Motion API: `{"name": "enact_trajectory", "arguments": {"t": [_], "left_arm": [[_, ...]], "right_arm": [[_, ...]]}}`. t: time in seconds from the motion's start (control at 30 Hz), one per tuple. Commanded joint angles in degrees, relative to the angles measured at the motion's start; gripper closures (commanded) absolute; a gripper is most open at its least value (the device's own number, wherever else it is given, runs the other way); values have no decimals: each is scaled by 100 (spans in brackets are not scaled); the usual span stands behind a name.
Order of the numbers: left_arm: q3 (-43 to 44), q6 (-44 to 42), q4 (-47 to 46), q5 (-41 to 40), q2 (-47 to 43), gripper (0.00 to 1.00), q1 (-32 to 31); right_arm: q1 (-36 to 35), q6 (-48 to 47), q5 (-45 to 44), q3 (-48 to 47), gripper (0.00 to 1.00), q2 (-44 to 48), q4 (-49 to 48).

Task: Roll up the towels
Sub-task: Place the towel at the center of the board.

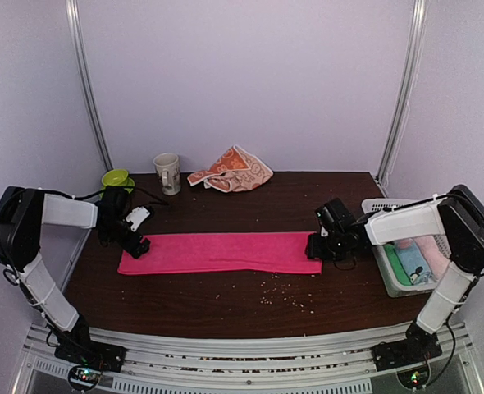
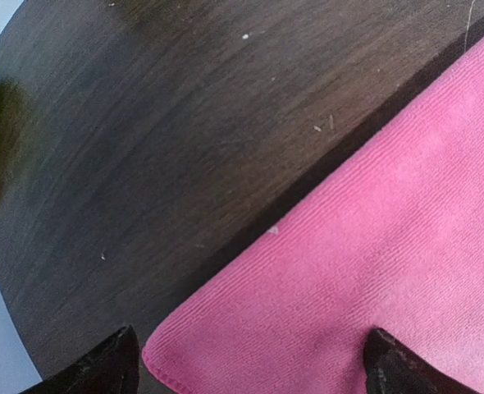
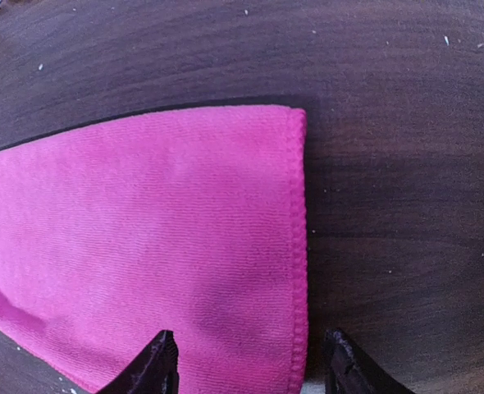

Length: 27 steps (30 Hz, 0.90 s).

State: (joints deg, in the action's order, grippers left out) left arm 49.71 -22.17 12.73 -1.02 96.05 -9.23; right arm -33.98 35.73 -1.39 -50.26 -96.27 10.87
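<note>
A hot pink towel (image 1: 221,251) lies flat in a long folded strip across the middle of the table. My left gripper (image 1: 135,245) is open over its left end; the left wrist view shows the towel's corner (image 2: 349,279) lying flat between the spread fingertips (image 2: 111,365). My right gripper (image 1: 316,246) is open over the right end, its fingertips (image 3: 156,365) straddling the stitched edge of the towel (image 3: 168,246) without pinching it. An orange-peach printed towel (image 1: 232,171) lies crumpled at the back of the table.
A cup (image 1: 167,173) and a green bowl (image 1: 116,178) stand at the back left. A white basket (image 1: 380,246) at the right edge holds pale pink, blue and green rolls. Crumbs are scattered on the dark tabletop (image 1: 267,291) near the front.
</note>
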Motion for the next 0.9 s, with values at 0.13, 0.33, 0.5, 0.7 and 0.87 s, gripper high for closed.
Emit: {"name": "enact_trajectory", "arguments": {"t": [0.13, 0.33, 0.5, 0.7, 0.87], "left_arm": [[-78, -59, 194, -62, -67, 2, -23], [49, -67, 193, -127, -146, 2, -17], [40, -63, 203, -134, -294, 2, 3], [-4, -90, 242, -122, -490, 2, 42], [-31, -113, 322, -109, -688, 2, 58]], "right_arm": [[31, 260, -19, 90, 40, -442, -358], [31, 294, 375, -87, 46, -759, -437], [31, 321, 411, -143, 55, -903, -409], [29, 309, 559, -93, 80, -1100, -474], [31, 169, 318, -218, 100, -1018, -253]]}}
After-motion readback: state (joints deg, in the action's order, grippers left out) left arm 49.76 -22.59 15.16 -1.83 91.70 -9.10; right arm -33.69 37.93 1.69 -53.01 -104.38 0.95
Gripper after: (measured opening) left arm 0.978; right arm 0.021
